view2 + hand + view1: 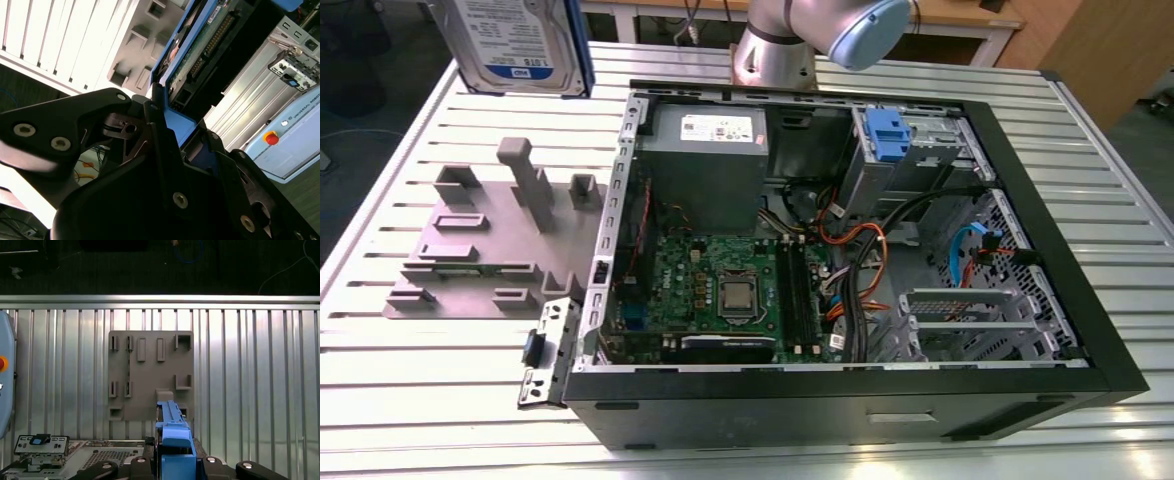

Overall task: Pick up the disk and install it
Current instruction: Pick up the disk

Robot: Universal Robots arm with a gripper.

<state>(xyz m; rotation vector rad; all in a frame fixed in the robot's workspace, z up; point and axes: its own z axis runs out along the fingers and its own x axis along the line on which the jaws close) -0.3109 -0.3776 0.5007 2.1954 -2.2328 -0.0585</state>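
**A:** Where is the disk [514, 45] hanging, that flat silver hard drive with blue plastic rails?

**B:** It's hovering at the far end of the exterior view's left, label facing us, above the slatted metal table [427, 400].

**A:** And the black gripper [167, 125]?

**B:** It's clamping the drive's blue rail. The grey plastic fixture [150, 375] is lying beneath, beside the open black computer case [1107, 370].

The disk [514, 45] carries a white-and-blue label framed by blue rails, the ribbed table [400, 390] shines silver in parallel stripes, the holder plate [474, 255] is plain grey, and the black computer case [854, 405] shows a green motherboard [720, 285] and orange cables [851, 238].
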